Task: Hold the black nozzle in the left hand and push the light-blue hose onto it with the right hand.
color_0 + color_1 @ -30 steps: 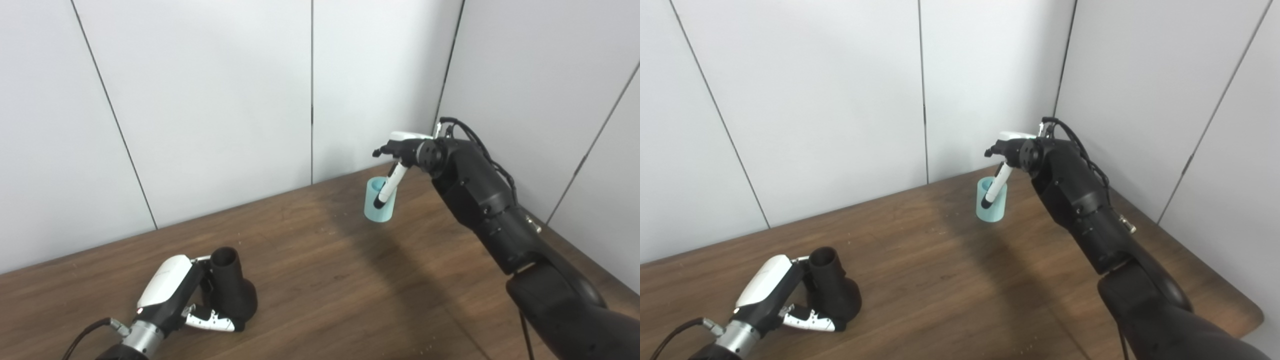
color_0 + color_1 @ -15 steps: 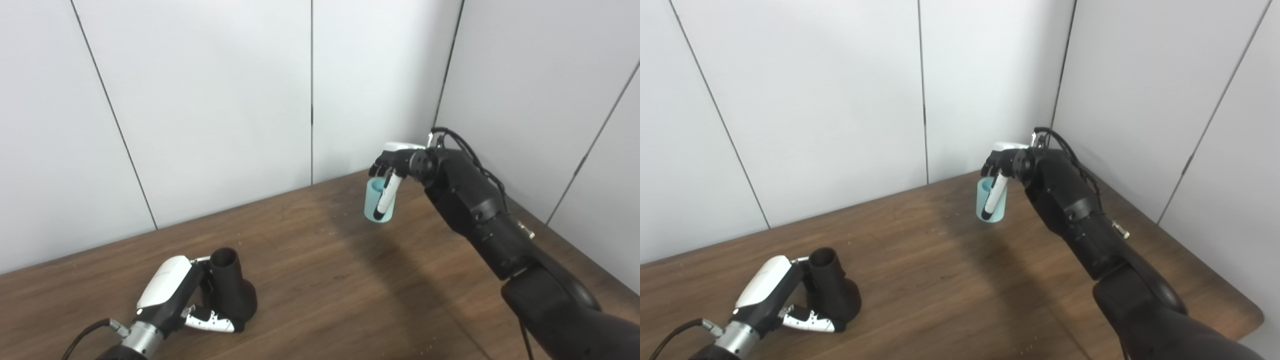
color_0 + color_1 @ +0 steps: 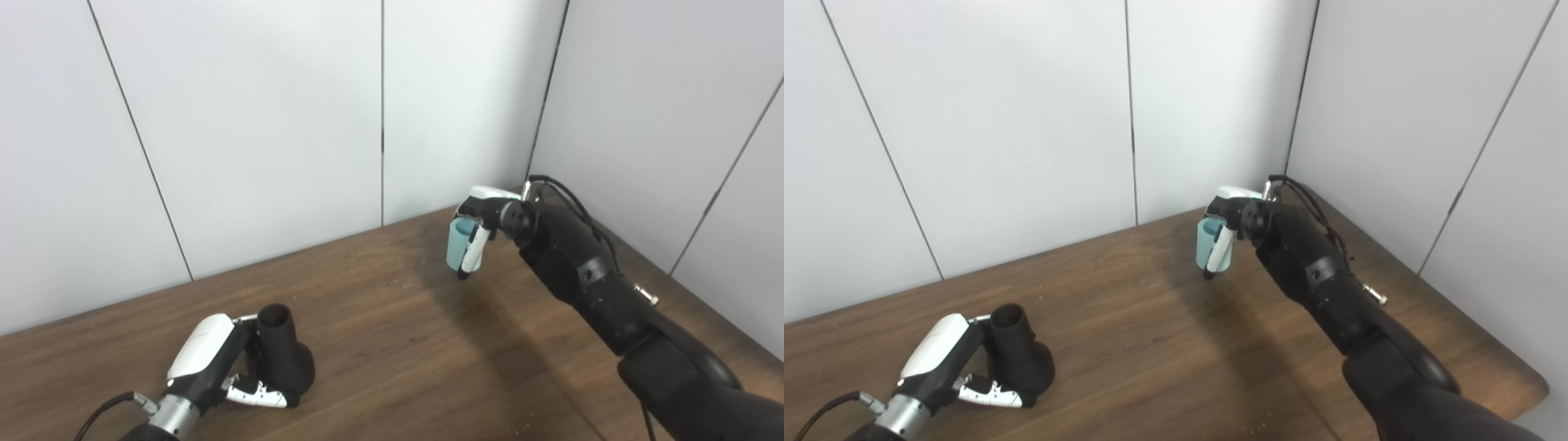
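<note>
Since the earlier frames, the right hand (image 3: 484, 214) has dropped lower over the light-blue hose (image 3: 458, 244) and begun to wrap around it; before, only one finger hung down the front of the piece with the others lifted clear. Now the fingers (image 3: 471, 254) lie down its near side and the hand is closing on it. The hose piece tilts a little, its open top tucked under the palm, at the far right part of the wooden table (image 3: 392, 343) near the corner of the white wall panels (image 3: 257, 122). Whether its base touches the table cannot be told. Far from it, at the near left, the left hand (image 3: 214, 361) is closed around the black nozzle (image 3: 282, 352), which stands on its wide base on the table with its narrow open end pointing up.
</note>
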Action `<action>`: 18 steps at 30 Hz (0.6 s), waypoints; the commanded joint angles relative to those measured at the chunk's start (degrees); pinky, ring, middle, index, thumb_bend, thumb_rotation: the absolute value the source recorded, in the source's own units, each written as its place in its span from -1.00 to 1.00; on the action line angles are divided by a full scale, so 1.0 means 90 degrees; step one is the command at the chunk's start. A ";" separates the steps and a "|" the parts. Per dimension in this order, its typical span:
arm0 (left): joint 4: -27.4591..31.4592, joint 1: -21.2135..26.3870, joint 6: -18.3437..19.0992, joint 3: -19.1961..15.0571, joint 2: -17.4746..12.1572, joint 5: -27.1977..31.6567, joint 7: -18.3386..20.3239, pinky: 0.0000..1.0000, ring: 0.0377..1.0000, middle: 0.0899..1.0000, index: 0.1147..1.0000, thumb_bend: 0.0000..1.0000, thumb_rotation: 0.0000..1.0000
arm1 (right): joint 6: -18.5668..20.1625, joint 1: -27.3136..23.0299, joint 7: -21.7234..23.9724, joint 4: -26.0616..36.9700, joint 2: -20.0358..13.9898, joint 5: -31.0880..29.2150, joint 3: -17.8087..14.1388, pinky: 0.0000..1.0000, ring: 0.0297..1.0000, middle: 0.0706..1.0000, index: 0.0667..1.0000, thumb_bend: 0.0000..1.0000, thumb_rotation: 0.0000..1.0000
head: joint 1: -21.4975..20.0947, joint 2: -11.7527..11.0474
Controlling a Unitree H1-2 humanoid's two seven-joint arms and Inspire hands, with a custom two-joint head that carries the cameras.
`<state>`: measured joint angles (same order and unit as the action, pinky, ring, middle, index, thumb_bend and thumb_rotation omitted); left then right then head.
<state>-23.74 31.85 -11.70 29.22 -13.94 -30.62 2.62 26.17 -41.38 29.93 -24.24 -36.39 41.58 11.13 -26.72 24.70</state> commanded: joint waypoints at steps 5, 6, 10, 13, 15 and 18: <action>-0.0444 -0.0529 0.0583 0.0202 -0.0301 -0.0318 0.0650 -0.03 -0.02 -0.15 -0.15 0.05 -1.00 | -0.0149 -0.0086 -0.0826 0.0291 -0.0174 -0.0067 -0.0132 0.05 0.16 0.14 0.00 0.16 -0.79 | 0.0022 0.0027; -0.0438 -0.0534 0.0580 0.0202 -0.0304 -0.0322 0.0645 -0.03 -0.02 -0.15 -0.15 0.05 -1.00 | -0.0221 -0.0040 -0.1027 0.0308 -0.0146 -0.0110 -0.0186 -0.03 0.07 0.04 -0.10 0.10 -0.92 | 0.0022 0.0040; -0.0406 -0.0559 0.0568 0.0212 -0.0315 -0.0351 0.0622 -0.03 -0.02 -0.15 -0.15 0.05 -1.00 | -0.0439 0.0055 -0.1566 0.0259 -0.0074 -0.0295 -0.0287 -0.19 -0.10 -0.06 -0.17 0.06 -1.00 | 0.0033 0.0060; -0.0410 -0.0573 0.0538 0.0214 -0.0319 -0.0368 0.0592 -0.03 -0.02 -0.15 -0.15 0.05 -1.00 | -0.0480 0.0062 -0.1709 0.0249 -0.0073 -0.0403 -0.0276 -0.20 -0.10 -0.06 -0.17 0.06 -1.00 | 0.0047 0.0076; -0.0448 -0.0566 0.0526 0.0216 -0.0309 -0.0370 0.0578 -0.03 -0.01 -0.15 -0.15 0.05 -1.00 | -0.0491 0.0066 -0.1738 0.0273 -0.0087 -0.0451 -0.0254 -0.20 -0.10 -0.06 -0.17 0.06 -1.00 | 0.0056 0.0088; -0.0483 -0.0553 0.0548 0.0222 -0.0287 -0.0375 0.0575 -0.03 -0.01 -0.15 -0.15 0.05 -1.00 | -0.0518 0.0077 -0.1717 0.0344 -0.0117 -0.0475 -0.0193 -0.21 -0.10 -0.07 -0.16 0.06 -1.00 | 0.0099 0.0102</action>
<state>-23.59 31.69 -11.70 29.20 -13.98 -30.62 2.63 22.77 -38.12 15.86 -22.98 -35.52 37.41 9.93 -25.75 25.57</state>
